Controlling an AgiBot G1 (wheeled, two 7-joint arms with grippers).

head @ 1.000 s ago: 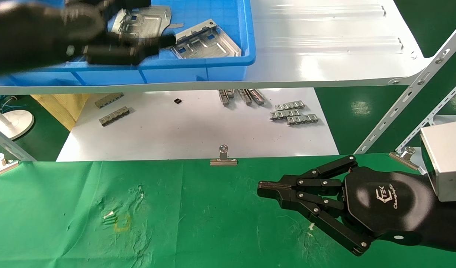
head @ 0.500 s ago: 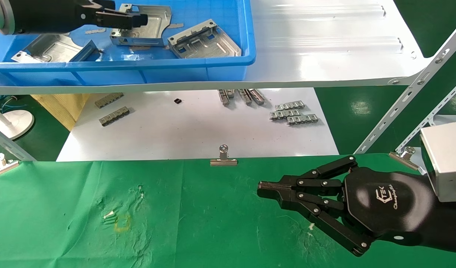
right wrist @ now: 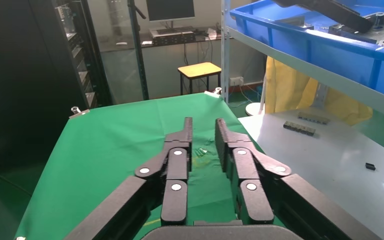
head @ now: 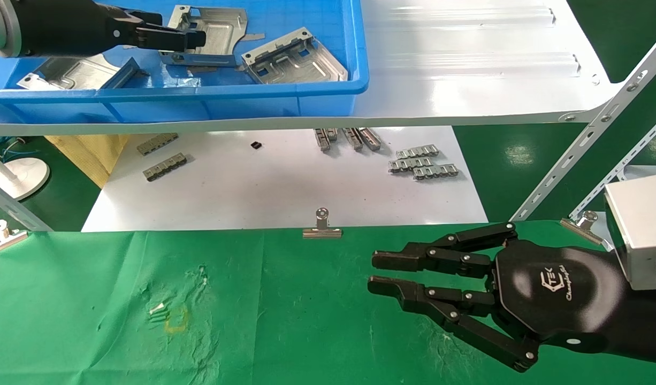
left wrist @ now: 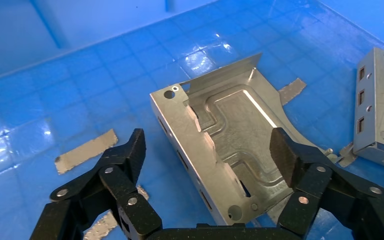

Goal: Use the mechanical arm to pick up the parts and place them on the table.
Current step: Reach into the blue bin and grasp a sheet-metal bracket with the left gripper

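My left gripper (head: 195, 38) reaches into the blue bin (head: 226, 101) on the shelf. In the left wrist view it (left wrist: 208, 147) is open, one finger on each side of a silvery stamped plate (left wrist: 230, 145), not touching it. That plate (head: 213, 27) lies flat on the bin floor. Two more plates (head: 293, 59) (head: 71, 72) lie in the bin. My right gripper (head: 372, 272) hovers low over the green cloth table (head: 253, 321) at the right, fingers slightly parted and empty; it also shows in the right wrist view (right wrist: 203, 125).
The bin stands on a glossy white shelf panel (head: 467, 64). Below it a white board (head: 280, 192) carries grey link strips (head: 421, 163). A binder clip (head: 321, 229) holds the cloth's far edge. Slanted shelf struts (head: 585, 139) stand at the right.
My left arm has moved across the bin and come lower with its fingers around the plate. My right gripper's fingers have parted from shut to slightly open.
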